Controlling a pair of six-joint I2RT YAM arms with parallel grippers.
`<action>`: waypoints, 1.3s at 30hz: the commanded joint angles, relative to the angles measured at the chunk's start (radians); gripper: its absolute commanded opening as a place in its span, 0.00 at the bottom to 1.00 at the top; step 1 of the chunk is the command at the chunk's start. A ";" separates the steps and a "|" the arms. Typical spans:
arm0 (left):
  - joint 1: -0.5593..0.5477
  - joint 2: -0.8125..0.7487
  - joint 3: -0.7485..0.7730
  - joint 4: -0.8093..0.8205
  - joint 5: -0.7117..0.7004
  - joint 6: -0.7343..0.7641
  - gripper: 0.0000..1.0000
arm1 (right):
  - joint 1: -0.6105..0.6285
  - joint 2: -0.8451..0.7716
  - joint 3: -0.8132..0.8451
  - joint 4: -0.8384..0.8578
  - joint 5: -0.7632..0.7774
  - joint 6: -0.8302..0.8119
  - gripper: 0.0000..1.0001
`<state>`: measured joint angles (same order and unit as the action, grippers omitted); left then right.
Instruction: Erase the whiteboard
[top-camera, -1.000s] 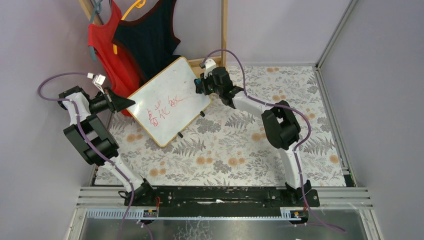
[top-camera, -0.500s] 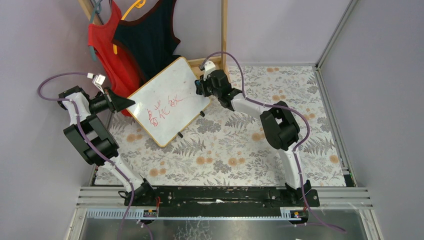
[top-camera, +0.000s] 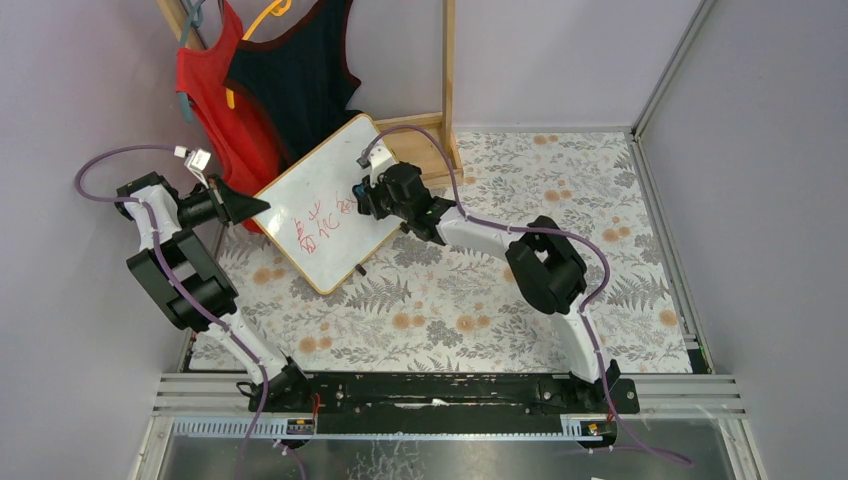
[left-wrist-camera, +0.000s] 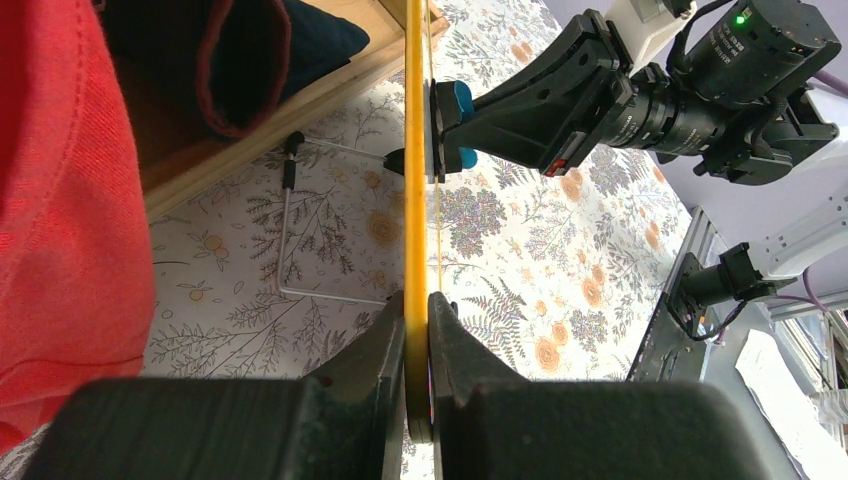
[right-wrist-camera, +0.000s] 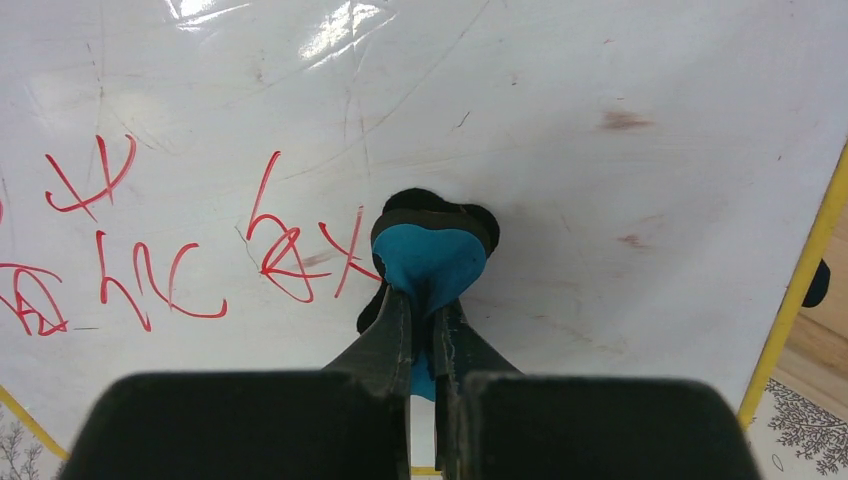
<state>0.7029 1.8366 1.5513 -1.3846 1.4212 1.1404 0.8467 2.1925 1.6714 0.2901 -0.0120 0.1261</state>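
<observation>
Right end effector (right-wrist-camera: 425, 312) with eraser (right-wrist-camera: 430, 258) moved onto whiteboard (right-wrist-camera: 560, 110), covering writing (right-wrist-camera: 282, 255).

One large rectangular whiteboard (top-camera: 320, 195) with a light wooden frame. One small blue eraser (right-wrist-camera: 430, 262) with a black felt face. Two sleeveless garments: one red top (top-camera: 215, 115) and one dark navy top (top-camera: 295, 85) with red trim. Two hangers: one yellow hanger (top-camera: 268, 14), one grey-blue hanger (top-camera: 190, 18). Two black-and-white robot arms, the left arm (top-camera: 185, 275) and the right arm (top-camera: 545, 265), each with one gripper: left gripper (left-wrist-camera: 416, 312), right gripper (right-wrist-camera: 425, 312). One floral-patterned surface (top-camera: 480, 310).

Eraser (right-wrist-camera: 428, 262) further left, onto whiteboard (top-camera: 300, 190) writing.
</observation>
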 joint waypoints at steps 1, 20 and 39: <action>-0.017 -0.012 -0.023 0.028 -0.080 0.047 0.00 | 0.014 -0.007 0.014 -0.017 -0.050 0.015 0.00; -0.017 -0.009 -0.033 0.028 -0.079 0.051 0.00 | -0.146 -0.012 0.025 -0.073 -0.058 0.014 0.00; -0.016 -0.017 -0.033 0.028 -0.082 0.046 0.00 | 0.160 0.111 0.241 -0.131 -0.062 0.043 0.00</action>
<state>0.7025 1.8362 1.5425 -1.3800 1.4246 1.1408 0.9794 2.2631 1.8606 0.1547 -0.0280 0.1448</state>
